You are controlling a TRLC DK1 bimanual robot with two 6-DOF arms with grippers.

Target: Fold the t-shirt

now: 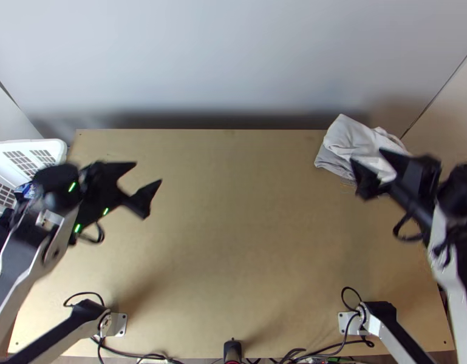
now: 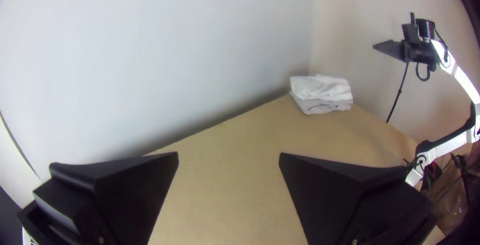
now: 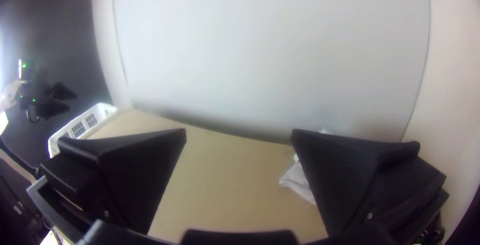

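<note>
T-shirt (image 1: 351, 136), as I judge it, lies white and loosely folded at the table's (image 1: 233, 242) far right corner. Likely soft, light and limp; I'd pinch a loose edge. My left gripper (image 1: 149, 171) and right gripper (image 1: 367, 156) stand spread, empty. I can read no label.

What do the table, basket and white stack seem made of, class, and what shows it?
The table: probably wood, matt, light brown. The basket: likely hard plastic, smooth, with regular slots. The white stack: soft matt fabric, by its creases and folds.
</note>
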